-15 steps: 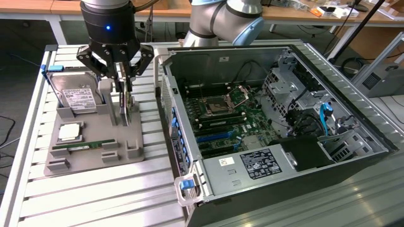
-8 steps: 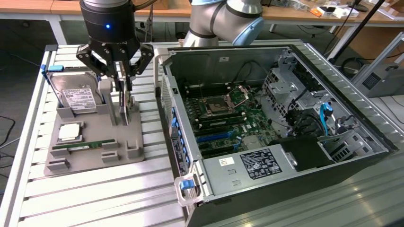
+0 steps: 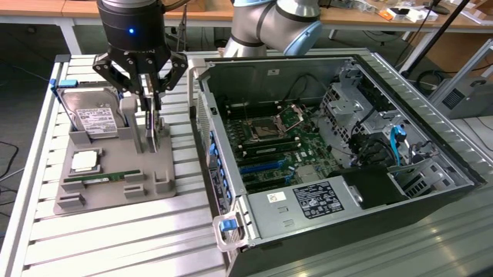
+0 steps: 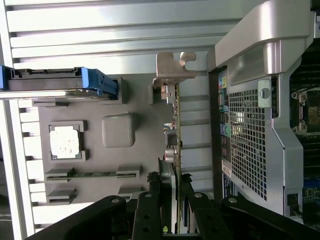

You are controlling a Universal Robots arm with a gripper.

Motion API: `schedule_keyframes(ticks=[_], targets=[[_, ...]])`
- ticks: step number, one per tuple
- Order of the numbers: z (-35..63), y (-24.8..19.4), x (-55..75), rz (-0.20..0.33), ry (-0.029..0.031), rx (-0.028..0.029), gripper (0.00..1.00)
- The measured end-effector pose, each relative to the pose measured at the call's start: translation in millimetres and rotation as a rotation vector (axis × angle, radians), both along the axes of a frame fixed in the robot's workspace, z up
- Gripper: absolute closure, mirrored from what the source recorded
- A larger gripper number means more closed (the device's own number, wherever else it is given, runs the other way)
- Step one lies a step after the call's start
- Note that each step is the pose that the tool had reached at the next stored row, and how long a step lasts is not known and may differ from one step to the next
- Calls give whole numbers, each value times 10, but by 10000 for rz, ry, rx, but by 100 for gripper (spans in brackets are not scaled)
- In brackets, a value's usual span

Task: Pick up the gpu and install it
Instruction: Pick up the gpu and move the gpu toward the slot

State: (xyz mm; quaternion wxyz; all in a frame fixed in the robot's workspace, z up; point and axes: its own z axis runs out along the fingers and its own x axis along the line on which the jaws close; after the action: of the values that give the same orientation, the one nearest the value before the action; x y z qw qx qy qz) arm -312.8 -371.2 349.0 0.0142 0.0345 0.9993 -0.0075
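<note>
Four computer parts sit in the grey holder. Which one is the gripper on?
The gpu, the thin card standing on edge, clamped in the gripper. The hard drive, processor and RAM stick sit apart, untouched.

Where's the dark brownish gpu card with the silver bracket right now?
Exterior view's left: the gpu stands on edge in the grey holder tray, directly under the gripper, between the silver hard drive and the open computer case.

the gpu's [image 4: 175, 107] near end is hidden between the fingers [image 4: 152, 186] of the gripper [image 4: 170, 182].
</note>
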Motion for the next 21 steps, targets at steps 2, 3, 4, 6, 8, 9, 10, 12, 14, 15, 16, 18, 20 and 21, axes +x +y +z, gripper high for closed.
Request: schedule_keyframes(ticks=[2,3,4,6,8,9,10,12,14,15,16,18,20,21], targets=[[4,0,0,0,0,0,73],[5,0,0,0,0,0,73],[7,0,0,0,0,0,73],[11,0,0,0,-1,0,73],[16,0,0,0,0,0,73],[18,0,0,0,-1,0,73],[21,0,0,0,0,0,73],[27,0,0,0,0,0,73],[34,0,0,0,0,0,73],[40,0,0,0,0,0,73],[43,0,0,0,-1,1,73],[49,0,0,0,0,0,73],[56,0,0,0,0,0,73],[59,0,0,0,0,0,73]])
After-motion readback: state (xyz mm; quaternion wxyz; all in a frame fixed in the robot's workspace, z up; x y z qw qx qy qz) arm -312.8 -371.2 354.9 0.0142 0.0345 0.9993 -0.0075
